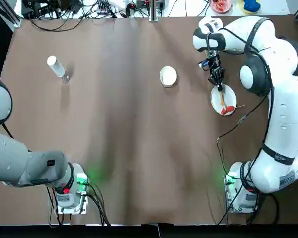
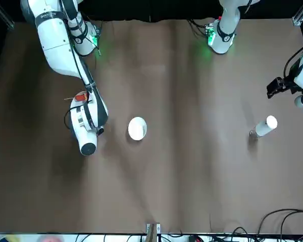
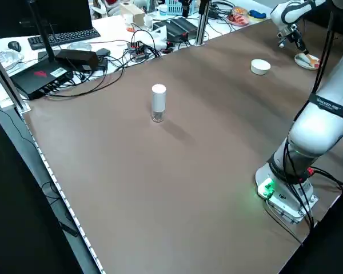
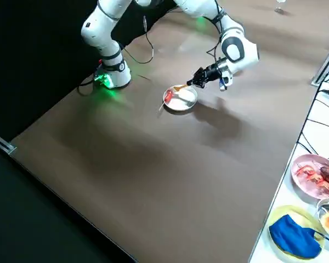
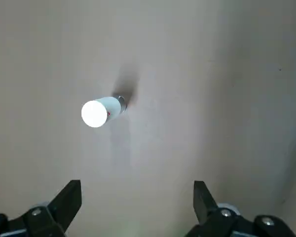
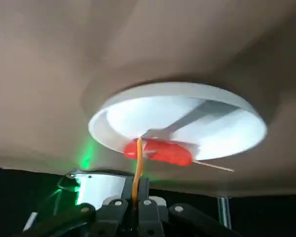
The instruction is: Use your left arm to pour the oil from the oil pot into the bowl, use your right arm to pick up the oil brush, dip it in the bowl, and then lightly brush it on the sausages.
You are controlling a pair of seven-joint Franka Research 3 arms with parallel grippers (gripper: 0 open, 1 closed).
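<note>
With 12 o'clock pointing away from my bases, my right gripper (image 6: 136, 190) was pressed together on the orange handle of the brush (image 6: 137, 170), pinching it above the plate (image 1: 217, 96). The handle reached down toward the sausage (image 6: 168, 152); I think its far end was at the meat, though the view was too poor to be sure they touched.

The red sausage lay at the plate's 5 o'clock side, and its thin wooden skewer (image 6: 213, 165) poked out past the rim toward 4 o'clock.

My left gripper (image 5: 137, 197) was spread wide with nothing between its fingers, raised above the table (image 1: 124, 148) at roughly 3 o'clock from the oil bottle (image 3: 159, 101). That bottle stood upright on its clear base, white cap uppermost, well apart from the dishes.

The small white bowl (image 1: 168, 77) sat between bottle and plate: from it, the bottle was at 9 o'clock, far off, and the plate near, at 4 o'clock. I could not tell what the bowl held.
</note>
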